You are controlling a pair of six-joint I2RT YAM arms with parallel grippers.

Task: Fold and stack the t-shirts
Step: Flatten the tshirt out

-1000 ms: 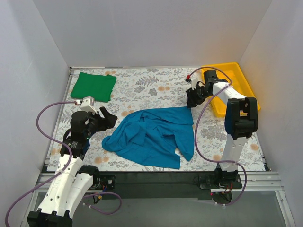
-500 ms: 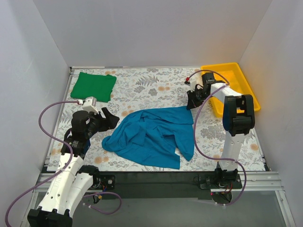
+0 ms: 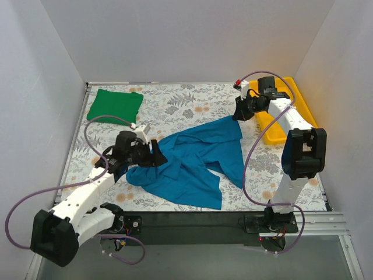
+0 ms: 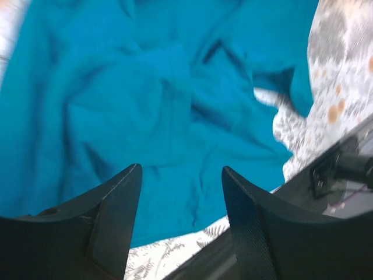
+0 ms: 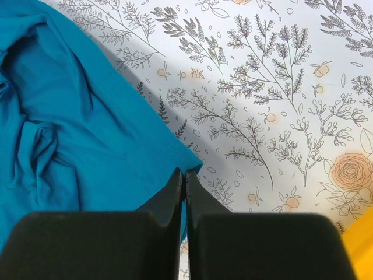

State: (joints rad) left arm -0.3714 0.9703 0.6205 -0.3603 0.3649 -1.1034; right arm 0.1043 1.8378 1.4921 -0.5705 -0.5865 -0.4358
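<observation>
Right claw (image 5: pixel 185 175) is pinched together on one corner of the teal-blue cotton t-shirt (image 5: pixel 70 134), its two black fingers pressed flat against each other with the cloth's edge caught at their tips. That corner is held a little above the counter and throws a grey shadow on the pattern below. From above, the shirt lies rumpled and unfolded in the middle of the floral-patterned counter (image 3: pixel 186 102). Its far right corner is drawn out toward the right claw (image 3: pixel 238 114), and its bulk spreads down toward the near edge. Left claw (image 3: pixel 156 156) is moving above the shirt's left part with its jaws apart. The wrist view shows the left claw (image 4: pixel 180 172) open over wrinkled teal cloth, and the fingers do not touch the fabric. The bright green cotton t-shirt (image 3: pixel 115 105) lies folded into a flat rectangle at the far left corner of the counter, well apart from the teal one. A yellow rectangular plastic tray (image 3: pixel 271 135) stands along the far right side, just beside the right arm.
</observation>
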